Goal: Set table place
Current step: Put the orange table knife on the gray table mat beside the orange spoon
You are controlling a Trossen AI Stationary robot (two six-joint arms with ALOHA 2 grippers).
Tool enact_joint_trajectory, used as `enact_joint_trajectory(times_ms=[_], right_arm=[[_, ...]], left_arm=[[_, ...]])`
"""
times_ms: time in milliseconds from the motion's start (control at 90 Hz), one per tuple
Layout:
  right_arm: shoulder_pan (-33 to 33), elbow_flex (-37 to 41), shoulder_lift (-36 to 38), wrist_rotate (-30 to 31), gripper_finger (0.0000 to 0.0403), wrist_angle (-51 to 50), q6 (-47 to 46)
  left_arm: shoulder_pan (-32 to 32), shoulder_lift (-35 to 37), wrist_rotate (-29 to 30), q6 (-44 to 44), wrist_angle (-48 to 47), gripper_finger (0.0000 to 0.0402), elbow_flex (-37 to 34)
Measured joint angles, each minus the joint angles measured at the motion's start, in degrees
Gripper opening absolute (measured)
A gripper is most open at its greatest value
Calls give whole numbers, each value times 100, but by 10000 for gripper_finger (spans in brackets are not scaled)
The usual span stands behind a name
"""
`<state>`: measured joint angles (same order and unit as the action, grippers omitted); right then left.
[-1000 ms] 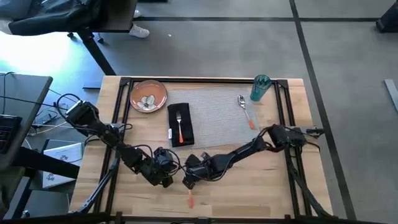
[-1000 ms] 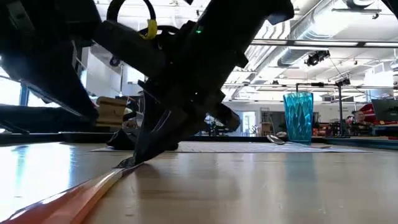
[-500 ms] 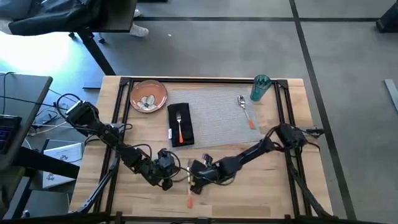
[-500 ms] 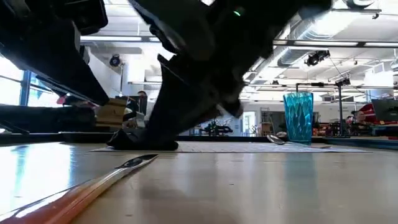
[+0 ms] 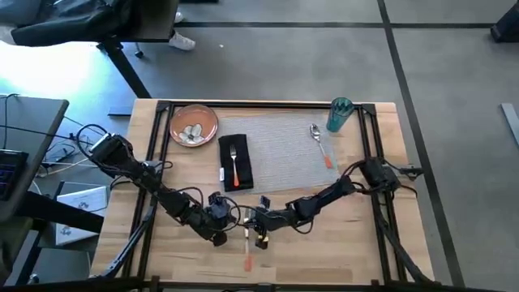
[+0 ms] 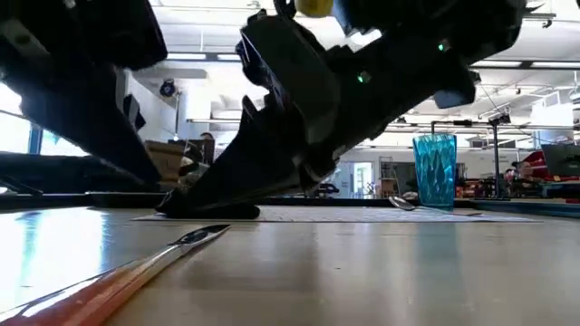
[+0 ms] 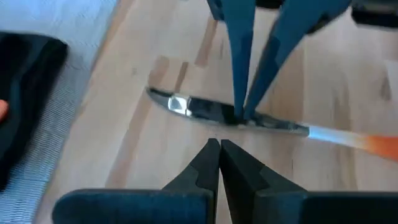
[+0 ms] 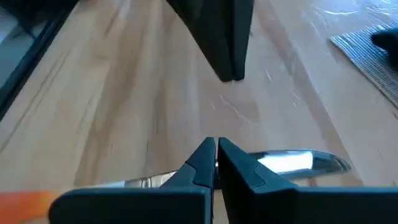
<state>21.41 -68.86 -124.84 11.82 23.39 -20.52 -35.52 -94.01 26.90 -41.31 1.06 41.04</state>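
Note:
A knife (image 5: 247, 242) with an orange handle (image 7: 379, 144) lies flat on the table (image 5: 340, 243) near its front edge. My right gripper (image 8: 216, 147) is shut, with its fingertips (image 7: 242, 112) over the middle of the blade. My left gripper (image 7: 219, 147) is shut too. It stands just left of the knife and points at the blade without touching it. Farther back lies the grey placemat (image 5: 284, 154), carrying a spoon (image 5: 320, 144) and part of a black napkin (image 5: 236, 162) with a fork (image 5: 234, 166) on it. My right gripper comes at the knife's blade (image 7: 211, 111) slanting down from the table's right, its shut fingers across the blade at its middle. I cannot tell whether the tips touch the blade or stand just above it. The knife lies flat on the table.
The orange-brown plate (image 5: 193, 124) sits at the far left corner, off the placemat. The teal cup (image 5: 339, 114) stands at the far right by the black rail (image 5: 268, 104). Both arms crowd the front middle of the table.
My right gripper, which had its shut tips down on the knife's blade tip, has come up off it and moved a little toward the table's right and far edges. The blade tip now shows bare on the table. My left gripper has edged closer to the knife.

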Motion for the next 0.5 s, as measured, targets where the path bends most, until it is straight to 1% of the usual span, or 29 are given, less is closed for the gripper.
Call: enact_joint_trajectory(times_ms=[100, 167, 233, 500], right_arm=[[-1, -1, 2, 37, 0, -116, -1], [31, 65, 2, 164, 0, -166, -57], [45, 132, 0, 164, 0, -144, -150], [126, 229, 0, 283, 0, -82, -255]], left_arm=[[-3, -23, 52, 17, 14, 0, 0], [29, -29, 60, 201, 21, 0, 0], [75, -29, 63, 343, 34, 0, 0], [233, -29, 17, 409, 71, 0, 0]])
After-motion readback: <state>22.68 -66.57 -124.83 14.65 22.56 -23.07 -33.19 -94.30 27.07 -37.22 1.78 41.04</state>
